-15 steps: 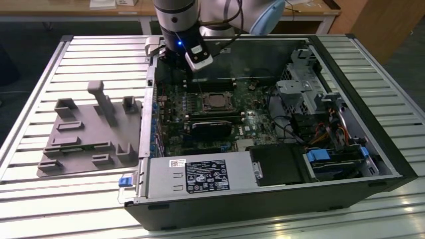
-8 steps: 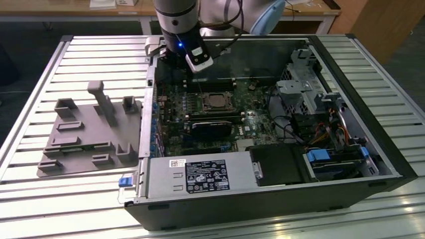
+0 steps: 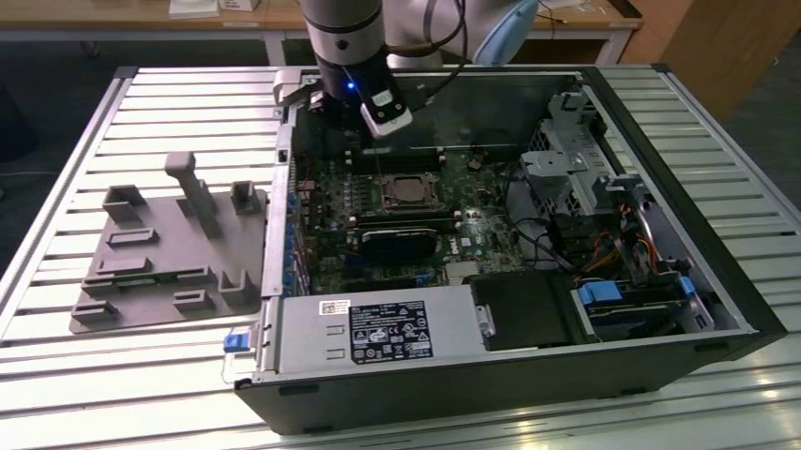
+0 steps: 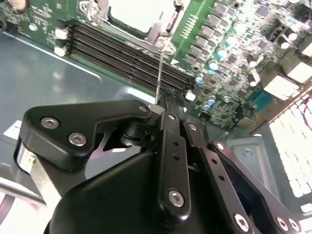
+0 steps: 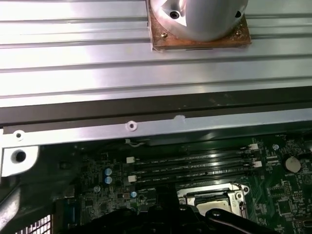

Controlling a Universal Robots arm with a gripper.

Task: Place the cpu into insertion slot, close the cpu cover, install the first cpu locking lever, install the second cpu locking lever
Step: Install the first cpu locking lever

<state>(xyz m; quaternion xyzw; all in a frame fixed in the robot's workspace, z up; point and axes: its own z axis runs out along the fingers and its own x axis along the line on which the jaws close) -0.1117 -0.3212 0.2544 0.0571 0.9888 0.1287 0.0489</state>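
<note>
Evidently the work has reached the lever steps. Going from the exterior view's left, a grey fixture (image 3: 163,248) lies on the slatted table (image 3: 75,141). Next comes the open computer case (image 3: 701,281), where the cpu (image 3: 404,193) sits in the insertion slot (image 3: 379,192) below the arm. The cpu cover (image 4: 163,30) lies flat around the chip.

The second wrist view adds a thin locking lever (image 4: 161,68) running past the jaws, which look drawn together on nothing; first or second, I cannot tell. I judge that moving so springy a rod calls for a steady hold. The first wrist view adds the memory slots (image 5: 195,168) just beside the socket.
</note>
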